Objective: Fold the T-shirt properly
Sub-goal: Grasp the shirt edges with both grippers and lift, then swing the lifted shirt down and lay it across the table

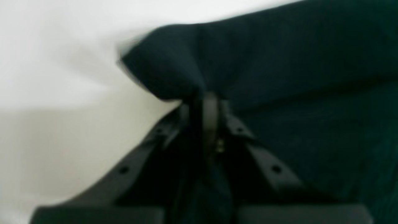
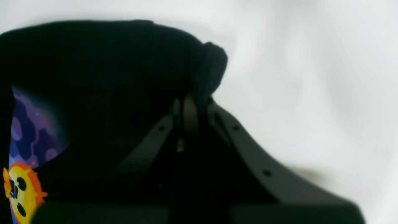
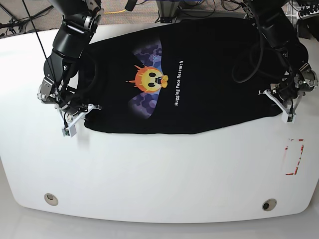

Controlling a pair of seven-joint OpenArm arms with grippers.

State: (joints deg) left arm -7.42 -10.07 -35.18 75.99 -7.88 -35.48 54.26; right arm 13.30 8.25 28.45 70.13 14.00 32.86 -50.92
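Observation:
The black T-shirt (image 3: 209, 74) lies spread sideways on the white table (image 3: 159, 169), print (image 3: 149, 79) facing up with white lettering beside it. My left gripper (image 3: 275, 102) is at the shirt's right edge; in the left wrist view it (image 1: 206, 99) is shut on a pinched fold of the black cloth (image 1: 279, 62). My right gripper (image 3: 88, 110) is at the shirt's left edge; in the right wrist view it (image 2: 191, 102) is shut on bunched black cloth (image 2: 108, 68), with the purple and orange print (image 2: 31, 140) showing at the lower left.
A white label with red marks (image 3: 293, 157) lies on the table at the right. Two round holes (image 3: 50, 198) (image 3: 269, 204) sit near the front edge. Cables and equipment stand behind the table's far edge.

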